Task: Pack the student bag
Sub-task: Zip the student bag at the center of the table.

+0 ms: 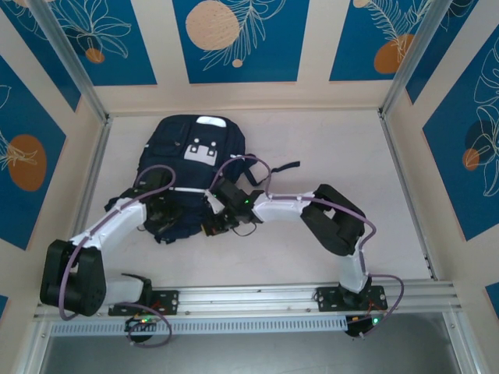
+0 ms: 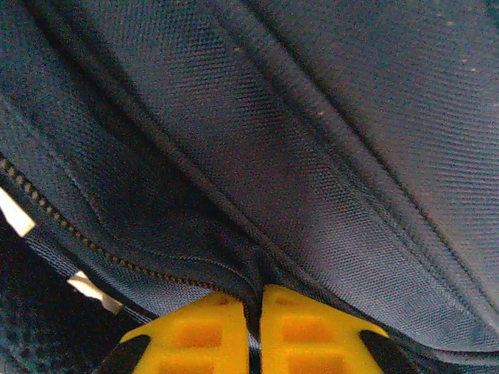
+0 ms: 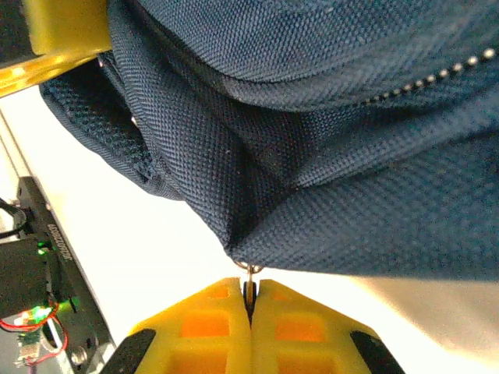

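Student bag [image 1: 195, 156] lying on table [image 1: 327, 148], being pinched: left gripper [image 2: 251, 312] clamping its fabric [image 2: 312, 156], right gripper [image 3: 249, 300] clamping its zipper pull [image 3: 250, 270].

- Your top external view looks down from above and behind the arm bases, taking in the whole table [image 1: 312, 140].
- Your left wrist view sits almost against the student bag [image 2: 312, 156], with the left gripper [image 2: 251, 331] at its bottom edge.
- Your right wrist view is just as close over the right gripper [image 3: 249, 315], at the bag's near edge; all three views share that bag.
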Available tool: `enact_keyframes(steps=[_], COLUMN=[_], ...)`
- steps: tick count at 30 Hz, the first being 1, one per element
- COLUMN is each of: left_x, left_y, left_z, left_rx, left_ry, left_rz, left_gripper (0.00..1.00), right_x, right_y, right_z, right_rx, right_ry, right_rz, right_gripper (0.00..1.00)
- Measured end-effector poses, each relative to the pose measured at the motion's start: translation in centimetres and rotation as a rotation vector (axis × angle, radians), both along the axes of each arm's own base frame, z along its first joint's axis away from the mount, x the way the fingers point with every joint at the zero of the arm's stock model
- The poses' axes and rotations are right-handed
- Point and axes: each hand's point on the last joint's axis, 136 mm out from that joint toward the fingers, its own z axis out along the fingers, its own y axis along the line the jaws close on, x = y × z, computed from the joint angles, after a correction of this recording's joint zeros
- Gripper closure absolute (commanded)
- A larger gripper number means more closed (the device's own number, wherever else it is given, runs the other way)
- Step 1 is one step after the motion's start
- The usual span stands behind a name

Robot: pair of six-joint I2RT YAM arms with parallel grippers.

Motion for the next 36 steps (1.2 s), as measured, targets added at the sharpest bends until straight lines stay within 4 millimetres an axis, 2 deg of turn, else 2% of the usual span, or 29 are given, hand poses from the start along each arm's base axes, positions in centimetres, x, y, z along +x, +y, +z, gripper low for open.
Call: enact_keyframes(steps=[6,11,18,21,26,29,31,36], left_x=[0.0,-0.3,-2.6,-3.9,-5.2,-5.3,-5.1,-4.4], left_y=[-4.1,-8.4,-13.5,-14.5,-13.4,-11.6,-9.7,-5.6], left_z=[0.1,0.5,0.8,0.9,2.3,3.6,4.1,4.6], left_rx=[0.056,0.113,0.152,0.161,0.170,0.157,0.155,0.136], left_ry=[0.003,0.000,-0.003,-0.002,-0.032,-0.073,-0.086,-0.102], left_rz=[-0.176,-0.339,-0.550,-0.619,-0.663,-0.634,-0.585,-0.419], left_gripper=[1.00,1.00,1.00,1.00,1.00,1.00,0.97,0.57], right_x=[0.6,0.6,-1.7,-3.3,-5.3,-5.7,-5.6,-5.3], right_y=[-3.9,-7.5,-11.4,-12.2,-11.4,-9.7,-7.9,-4.2], right_z=[0.1,0.2,0.0,-0.2,0.3,1.2,1.7,1.6], right_rx=[-0.016,-0.027,-0.047,-0.050,-0.026,0.006,0.021,0.018], right_ry=[-0.035,-0.069,-0.094,-0.092,-0.086,-0.088,-0.081,-0.065], right_rz=[-0.073,-0.139,-0.163,-0.143,-0.072,-0.026,0.007,0.058], right_gripper=[1.00,1.00,1.00,1.00,1.00,0.99,0.99,1.00])
